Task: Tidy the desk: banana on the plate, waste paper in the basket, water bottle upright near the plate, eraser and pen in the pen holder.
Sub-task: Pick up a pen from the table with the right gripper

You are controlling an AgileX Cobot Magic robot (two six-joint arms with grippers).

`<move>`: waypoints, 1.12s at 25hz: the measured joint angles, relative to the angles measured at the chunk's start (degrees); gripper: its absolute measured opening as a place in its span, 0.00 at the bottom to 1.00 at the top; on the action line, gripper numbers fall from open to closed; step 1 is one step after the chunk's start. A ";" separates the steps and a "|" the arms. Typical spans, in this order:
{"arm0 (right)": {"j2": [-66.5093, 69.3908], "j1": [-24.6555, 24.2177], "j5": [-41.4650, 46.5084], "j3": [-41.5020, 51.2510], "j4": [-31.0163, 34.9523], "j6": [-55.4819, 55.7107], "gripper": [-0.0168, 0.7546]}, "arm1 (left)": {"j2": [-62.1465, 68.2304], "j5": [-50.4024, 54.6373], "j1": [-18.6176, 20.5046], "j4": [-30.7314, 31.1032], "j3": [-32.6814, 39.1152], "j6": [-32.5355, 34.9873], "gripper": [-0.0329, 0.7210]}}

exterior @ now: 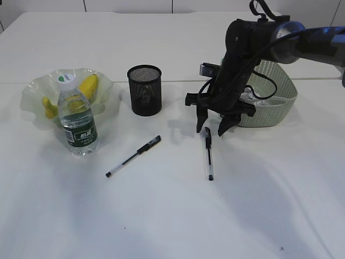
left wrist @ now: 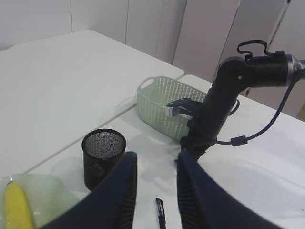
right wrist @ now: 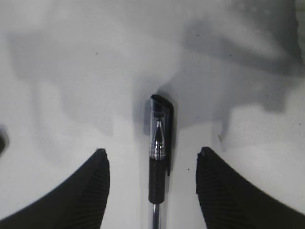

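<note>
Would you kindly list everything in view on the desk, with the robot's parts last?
Plate: one, pale green, far left.
Banana: one, yellow, on the plate.
Water bottle: one, clear, upright before the plate.
Pen holder: one, black mesh, centre.
Pens: two, black; one centre, one under the right end effector.
Basket: one, pale green, right, paper inside.
Right end effector: open, straddling the pen.
Left end effector: empty.

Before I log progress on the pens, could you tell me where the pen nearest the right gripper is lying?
In the exterior view it lies flat on the table right of centre, the pen just below the open right gripper, in front of the basket.
</note>
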 joint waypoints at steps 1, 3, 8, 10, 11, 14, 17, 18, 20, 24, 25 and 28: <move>0.00 0.00 0.00 0.00 0.00 0.00 0.58 | 0.00 0.00 0.00 0.00 0.00 0.00 0.30; 0.00 0.00 0.00 0.00 0.00 0.00 0.58 | 0.00 0.00 0.00 0.00 0.00 0.00 0.30; 0.34 0.00 -0.10 0.00 -0.08 0.26 0.58 | 0.00 0.00 0.00 0.00 0.00 0.00 0.30; 0.71 0.00 -0.10 0.00 -0.08 0.35 0.58 | 0.00 0.00 0.00 0.00 0.00 0.00 0.30; 0.83 0.00 -0.10 0.00 -0.08 0.35 0.58 | 0.00 0.00 0.00 0.00 0.00 0.00 0.30; 0.83 0.00 -0.21 0.00 -0.08 0.39 0.58 | 0.00 0.00 0.00 0.00 0.00 0.00 0.30; 0.83 0.00 -0.21 0.00 -0.08 0.39 0.58 | 0.00 0.00 0.00 0.00 0.00 0.00 0.30; 0.83 0.00 -0.21 0.00 -0.08 0.39 0.58 | 0.00 0.00 0.00 0.00 0.00 0.00 0.30; 0.83 0.00 -0.21 0.00 -0.08 0.48 0.58 | 0.00 0.00 0.00 0.00 0.00 0.00 0.30; 0.83 0.00 -0.21 0.00 -0.08 0.48 0.58 | 0.00 0.00 0.00 0.00 0.00 0.00 0.30; 0.83 0.00 -0.21 0.00 -0.08 0.62 0.58 | 0.00 0.00 0.00 0.00 0.00 0.00 0.30; 0.83 0.00 -0.21 0.00 -0.08 0.79 0.58 | 0.00 0.00 0.00 0.00 0.00 0.00 0.30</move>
